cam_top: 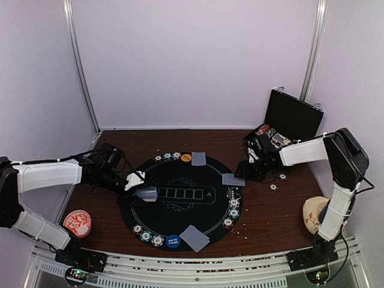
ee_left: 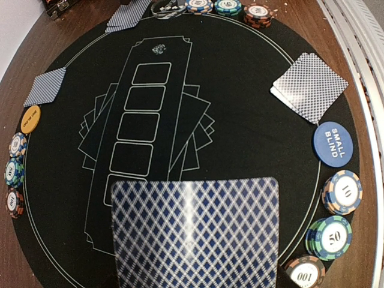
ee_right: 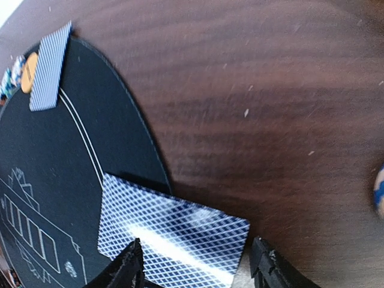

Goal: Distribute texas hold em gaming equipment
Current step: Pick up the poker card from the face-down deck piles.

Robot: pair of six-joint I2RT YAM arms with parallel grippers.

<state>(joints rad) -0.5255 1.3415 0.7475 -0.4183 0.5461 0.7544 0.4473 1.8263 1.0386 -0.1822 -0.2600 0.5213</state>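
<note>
The left pincer [cam_top: 139, 180] was over the left part of the round black poker mat [cam_top: 201, 217] and pinched a deck of playing cards [ee_left: 195, 231], which stuck out from it toward the mat's middle. In the left wrist view this deck filled the lower part of the picture, back side up, and hid the fingers. We could not tell if it touched the mat.

The right pincer [ee_right: 197, 255] was spread. Its two fingers [ee_right: 123, 270] stood at both sides of a card [ee_right: 174, 231], with a gap between the right finger and the card's corner. This card lay flat, back up, across the right edge of the mat, partly on the brown counter [ee_right: 252, 90].

Two stacked cards [ee_left: 310, 87] lay at the near edge of the mat, beside the blue "small blind" disc [ee_left: 332, 144] and three chip stacks [ee_left: 342, 192]. A far card [cam_top: 198, 158] lay at the far edge, next to an orange disc [cam_top: 186, 158] and the far chips [cam_top: 168, 156]. Two loose chips [cam_top: 282, 177] lay on the counter near the right arm, in front of an open black case [cam_top: 294, 114]. A red-and-white dish [cam_top: 78, 223] stood at the near left corner.
</note>
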